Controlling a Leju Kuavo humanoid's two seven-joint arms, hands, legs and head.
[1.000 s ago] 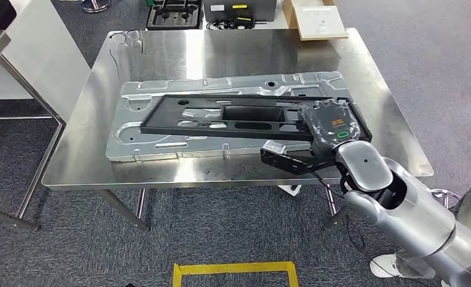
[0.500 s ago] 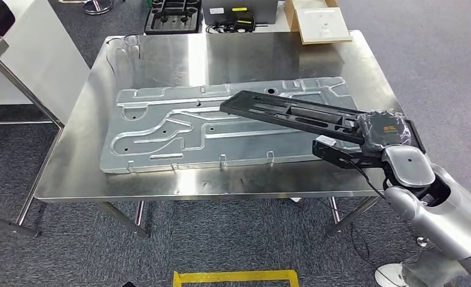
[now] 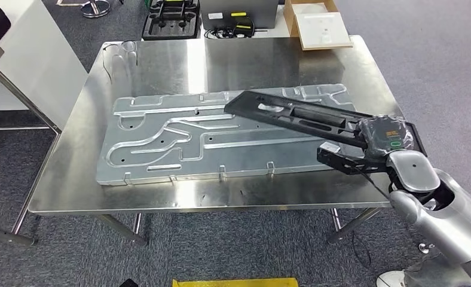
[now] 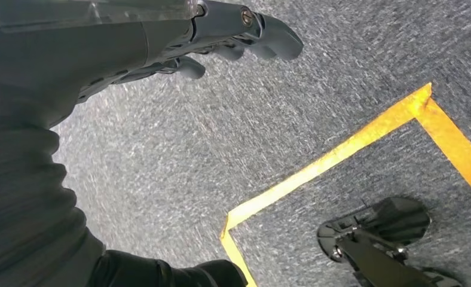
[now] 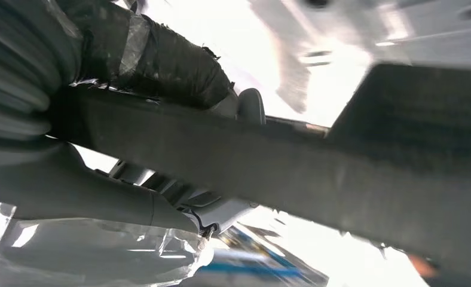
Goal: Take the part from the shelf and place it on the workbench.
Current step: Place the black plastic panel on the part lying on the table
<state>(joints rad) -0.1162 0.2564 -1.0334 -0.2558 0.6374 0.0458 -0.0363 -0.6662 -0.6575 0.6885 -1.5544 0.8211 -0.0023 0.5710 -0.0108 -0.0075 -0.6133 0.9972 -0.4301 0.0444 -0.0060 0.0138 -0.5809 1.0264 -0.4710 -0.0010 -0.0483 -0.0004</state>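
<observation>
Now the black part [image 3: 308, 116], a long slotted frame, hangs over the steel bench [image 3: 221, 57], clamped at its near end in the fingers [image 5: 161, 60] of the robot's right hand [image 3: 384, 136]. Half a second ago it sat in almost the same pose; a second ago it lay far more square across the silver stamped panel [image 3: 179, 137], reaching well away from the fingers to the left. It has since swung so that its far end points up and away from the fingers, over the panel's right half, with the gripped end out beyond the panel's corner near the bench edge. In the right wrist view the frame runs as a dark bar straight out from the fingers, which wrap it tightly. The left hand [image 4: 233, 36] hangs over grey carpet and yellow floor tape [image 4: 340, 155], its fingers open, holding nothing. By the look of it, the part is at the bench but not yet released.
</observation>
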